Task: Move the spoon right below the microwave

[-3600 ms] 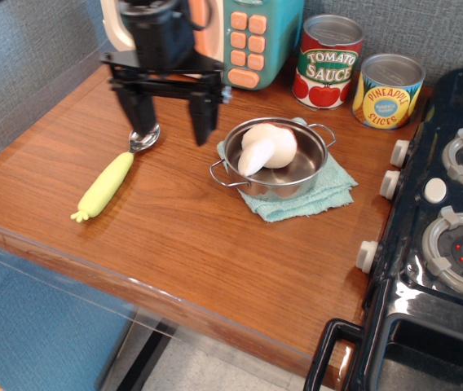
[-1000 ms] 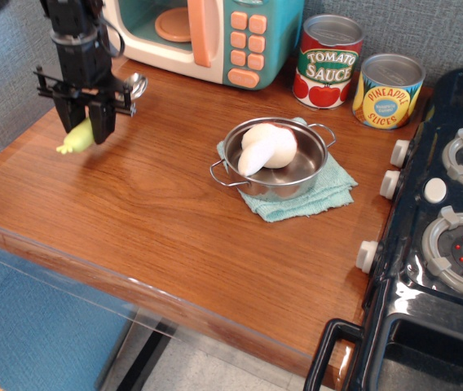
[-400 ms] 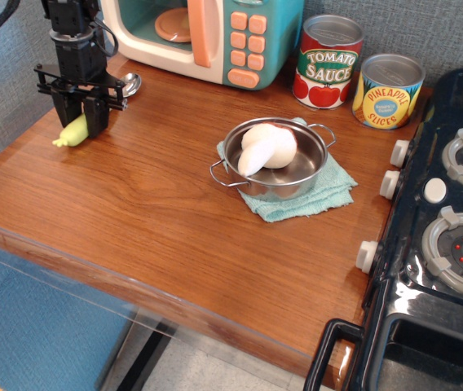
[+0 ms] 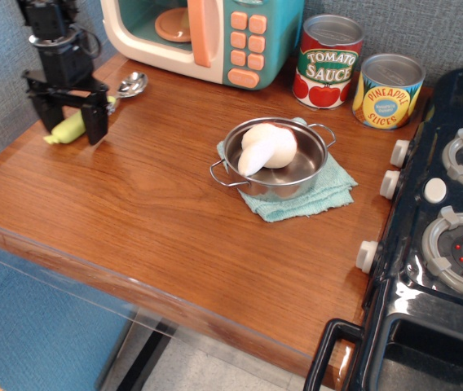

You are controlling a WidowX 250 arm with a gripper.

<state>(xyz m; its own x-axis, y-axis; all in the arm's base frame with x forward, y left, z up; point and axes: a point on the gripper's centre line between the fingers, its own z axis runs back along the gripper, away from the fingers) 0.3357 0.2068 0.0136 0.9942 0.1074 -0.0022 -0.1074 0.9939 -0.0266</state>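
The spoon (image 4: 93, 110) lies on the wooden table at the far left, in front of the microwave's left end. Its silver bowl points toward the microwave and its pale yellow-green handle points toward the left edge. The microwave (image 4: 207, 37) stands at the back, door closed, with an orange plate inside. My gripper (image 4: 69, 118) is open, its two black fingers (image 4: 95, 120) standing on either side of the spoon's handle and not closed on it.
A metal pot (image 4: 276, 155) holding a white rounded object sits on a teal cloth (image 4: 329, 191) mid-table. A tomato sauce can (image 4: 328, 61) and a pineapple can (image 4: 387, 90) stand at the back. A black toy stove (image 4: 443, 244) fills the right side.
The gripper carried the spoon left and back toward the microwave, set it on the table, and opened. The spoon now rests free between the fingers.
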